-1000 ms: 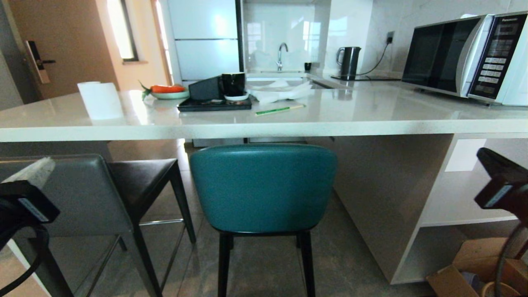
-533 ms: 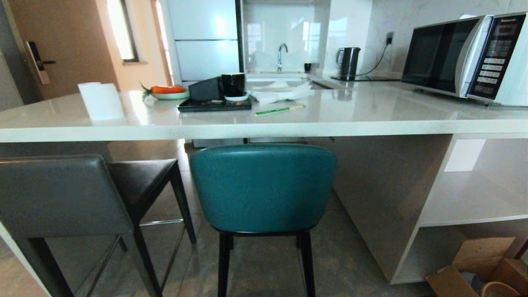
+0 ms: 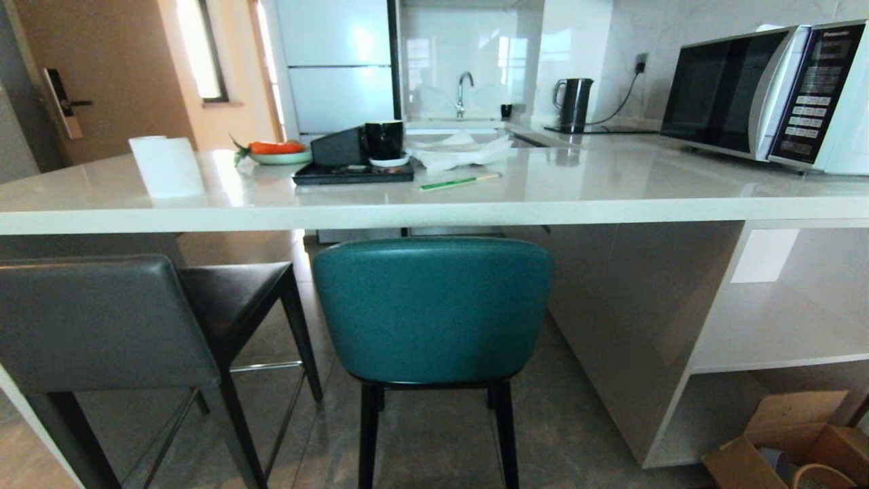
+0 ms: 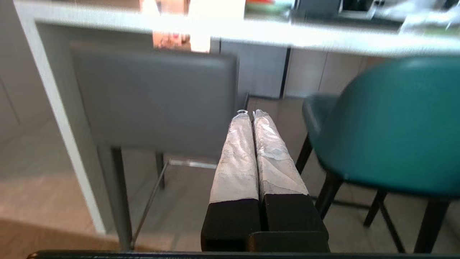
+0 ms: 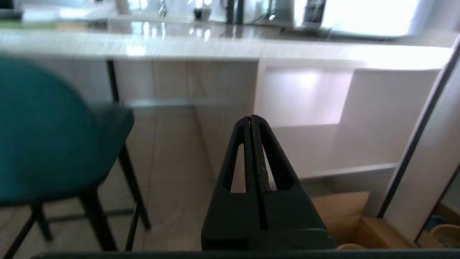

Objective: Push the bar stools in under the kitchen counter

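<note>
My left gripper (image 4: pixel 248 113): fingers pressed together, holding nothing, in the air short of the grey stool's back.
My right gripper (image 5: pixel 251 117): tips together, empty, beside the teal stool.
Grey stool (image 3: pixel 102 319): left of the teal one, seat partly beneath the kitchen counter (image 3: pixel 434 207).
Teal stool (image 3: pixel 433 309): its back seems to sit just at the counter's edge, though depth is hard to judge.
Microwave (image 3: pixel 767 95): on the counter's right end.
</note>
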You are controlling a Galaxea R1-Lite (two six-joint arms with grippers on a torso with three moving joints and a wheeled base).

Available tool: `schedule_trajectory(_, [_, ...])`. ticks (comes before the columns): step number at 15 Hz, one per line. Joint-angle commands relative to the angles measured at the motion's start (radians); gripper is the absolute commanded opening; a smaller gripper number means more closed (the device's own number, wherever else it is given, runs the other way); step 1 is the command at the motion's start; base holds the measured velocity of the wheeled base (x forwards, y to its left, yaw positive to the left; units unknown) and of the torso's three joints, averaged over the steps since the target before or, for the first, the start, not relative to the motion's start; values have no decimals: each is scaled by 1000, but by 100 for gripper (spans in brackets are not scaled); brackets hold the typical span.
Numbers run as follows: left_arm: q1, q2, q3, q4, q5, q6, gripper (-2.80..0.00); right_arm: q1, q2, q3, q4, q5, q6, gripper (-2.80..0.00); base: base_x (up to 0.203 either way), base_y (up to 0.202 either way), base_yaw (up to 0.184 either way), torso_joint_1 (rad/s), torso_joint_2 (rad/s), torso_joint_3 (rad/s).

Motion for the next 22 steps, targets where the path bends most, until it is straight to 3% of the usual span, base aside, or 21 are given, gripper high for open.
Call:
schedule_trajectory(1, [5, -67, 39, 12, -3, 1, -280, 1, -47, 42, -1, 13, -2, -280, 0, 0, 0, 0, 0, 0])
schedule_trajectory(6, [6, -189, 165, 78, -45, 0, -280, 0, -46, 264, -158, 79, -5, -280, 0, 0, 0, 0, 0, 0])
schedule_trajectory(12, [6, -190, 314, 77, -49, -3, -280, 1, -46, 278, -119, 127, 10, -280, 0, 0, 0, 0, 0, 0])
schedule_trajectory(14, [6, -190, 355, 20, -73, -23, -280, -1, -45, 278, -144, 128, 38, -280, 0, 0, 0, 0, 0, 0])
schedule_trajectory(17, [6, -190, 379, -27, -156, -60, -280, 0, -46, 278, -105, 161, 65, -280, 0, 0, 0, 0, 0, 0])
schedule_trajectory(22, [6, -190, 373, -10, -162, -54, -280, 0, -46, 278, 81, 204, 88, -280, 0, 0, 0, 0, 0, 0])
